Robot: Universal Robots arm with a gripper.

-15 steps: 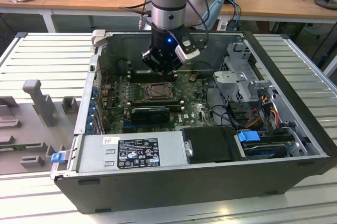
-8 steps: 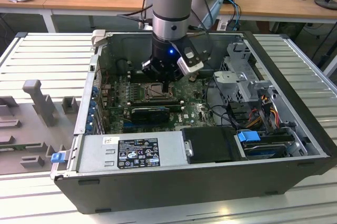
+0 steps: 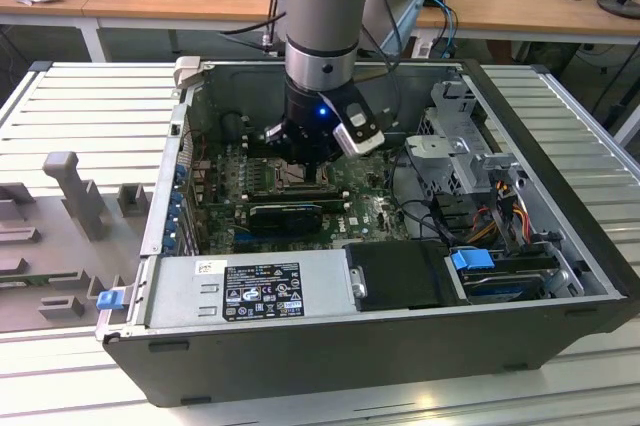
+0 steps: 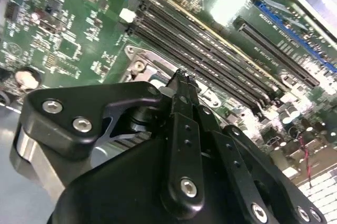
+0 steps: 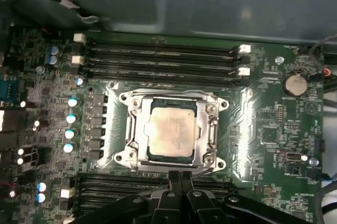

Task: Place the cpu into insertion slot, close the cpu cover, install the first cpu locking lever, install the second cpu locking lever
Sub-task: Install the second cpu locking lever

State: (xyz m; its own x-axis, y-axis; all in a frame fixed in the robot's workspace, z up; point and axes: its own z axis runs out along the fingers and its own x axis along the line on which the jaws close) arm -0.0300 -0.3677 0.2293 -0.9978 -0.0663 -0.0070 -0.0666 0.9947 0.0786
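cpu (image 5: 170,130) seated in socket, cpu cover (image 5: 134,129) down around it (levers' state unclear). gripper (image 5: 180,175) pinched shut, empty, tips at socket's edge, likely pressing there.

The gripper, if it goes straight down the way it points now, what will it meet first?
Probably the edge of the cpu cover nearest the gripper, or the board just beside it. In the first wrist view the fingertips hang at that edge, with the cpu seated in the frame's window. Depth is unclear, so this is a guess.

Matt grey-metal cpu (image 5: 171,133), shiny silvery metal cpu cover (image 5: 131,124), glossy green motherboard (image 5: 268,129).
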